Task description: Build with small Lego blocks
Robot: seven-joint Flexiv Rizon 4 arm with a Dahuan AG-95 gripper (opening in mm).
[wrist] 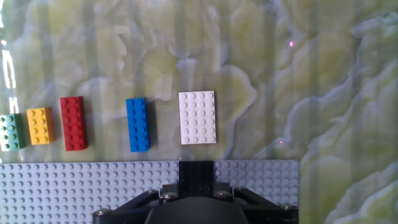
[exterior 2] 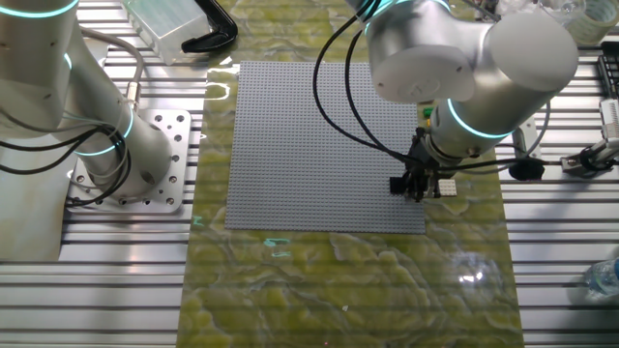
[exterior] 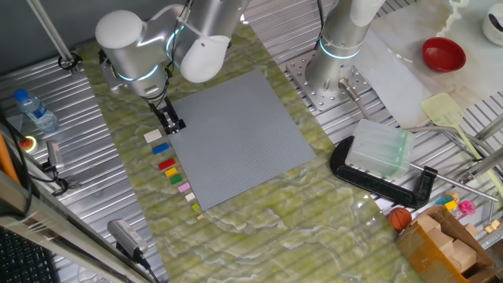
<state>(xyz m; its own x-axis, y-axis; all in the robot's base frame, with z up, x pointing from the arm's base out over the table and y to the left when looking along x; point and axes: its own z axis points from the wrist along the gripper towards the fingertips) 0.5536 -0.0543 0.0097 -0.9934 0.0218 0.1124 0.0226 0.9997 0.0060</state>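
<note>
In the hand view, at 6 o'clock, the gripper (wrist: 196,186) holds a black brick (wrist: 196,175) between its fingers, closed on its sides. The brick sits over the near corner region of the grey studded baseplate (wrist: 74,186); whether its underside already touches the studs cannot be told.

Beyond the baseplate edge, toward 12 o'clock, the remaining small Lego blocks lie in a row on the green marbled mat (wrist: 298,74). Directly ahead is the cream-white brick (wrist: 197,117). At 11 o'clock is the blue brick (wrist: 137,124), then the red brick (wrist: 73,122), the yellow brick (wrist: 40,125) and the green brick (wrist: 10,132) at the 9 o'clock edge. All lie flat, studs up, apart from one another.

In one fixed view, the gripper (exterior: 170,119) stands at the baseplate's edge, at the head of the row; a pink brick (exterior: 185,188) and smaller pieces continue the row toward 6 o'clock.

Step in hand, by judgement: placing the first brick on the baseplate. The next move calls for aligning the brick with the stud grid, pressing straight down until seated, then releasing and lifting clear. Misalignment would leave the brick tilted or unseated.
</note>
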